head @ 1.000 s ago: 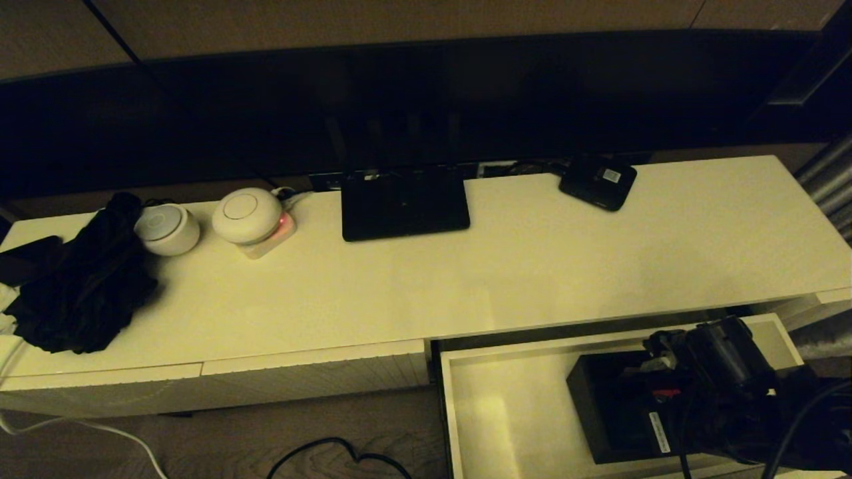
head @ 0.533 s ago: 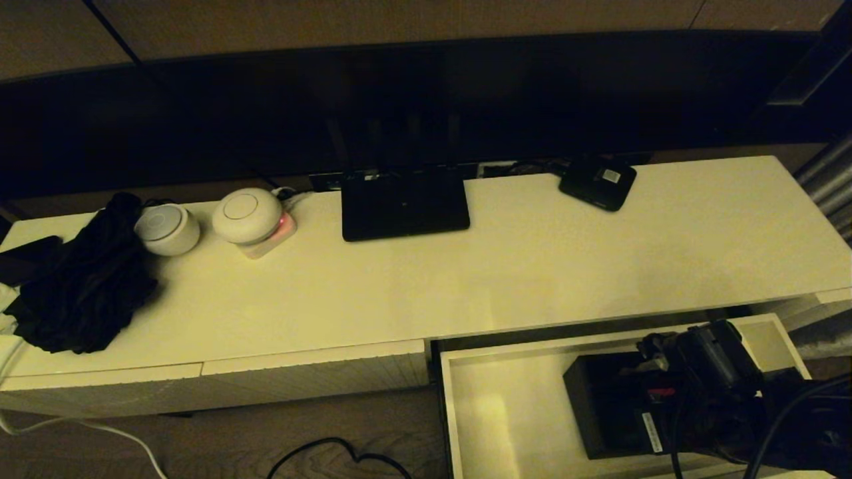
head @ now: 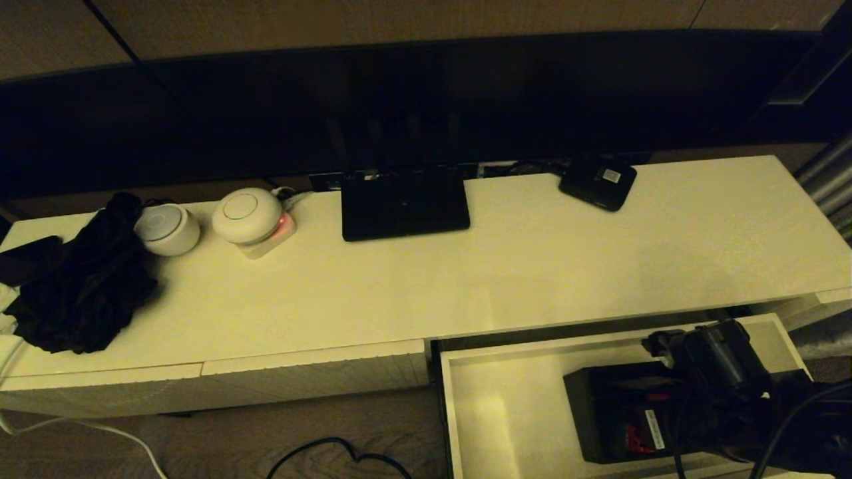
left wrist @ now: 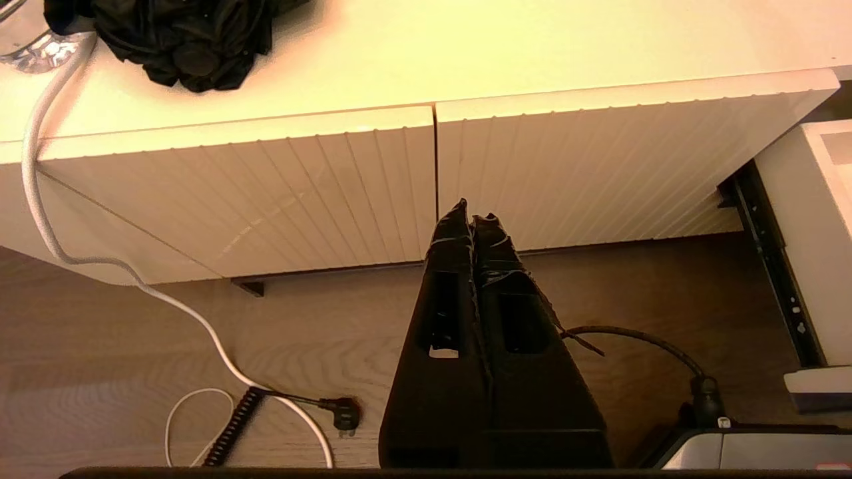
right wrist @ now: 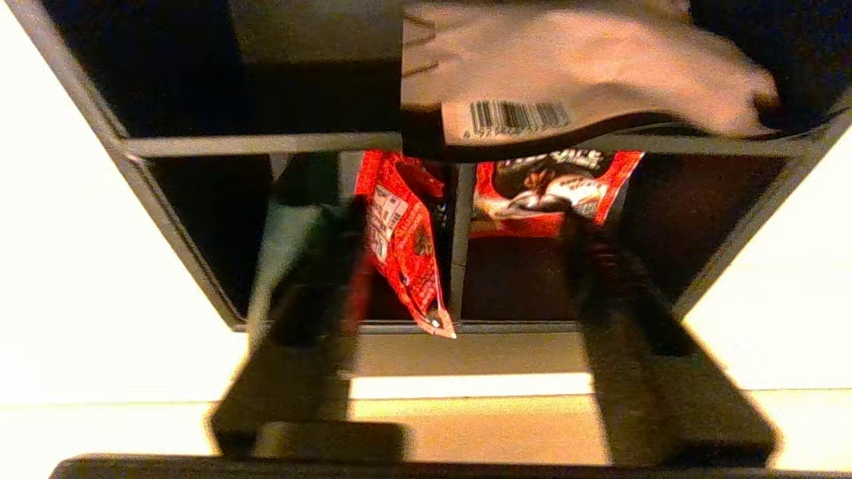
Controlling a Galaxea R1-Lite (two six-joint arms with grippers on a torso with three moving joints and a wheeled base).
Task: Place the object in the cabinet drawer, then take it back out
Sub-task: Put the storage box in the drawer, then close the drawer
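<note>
Left gripper (left wrist: 471, 219) parked, fingers together, facing closed ribbed fronts; right gripper (right wrist: 452, 266) spread wide over the black square divided organiser box (head: 609, 412) in the open cream-white drawer (head: 506, 412): I'd straddle a divider, avoid the red packets (right wrist: 406, 246) between its fingers.

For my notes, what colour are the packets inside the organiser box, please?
Red packets, clearest in the right wrist view.

In the head view the right arm hides the right half of the organiser box (head: 609, 412), and the drawer (head: 506, 399) runs off the bottom edge. In the right wrist view the right gripper's (right wrist: 452, 273) fingers (right wrist: 303, 293) are blurred, and print on the red packets (right wrist: 406, 253) is unreadable.
</note>
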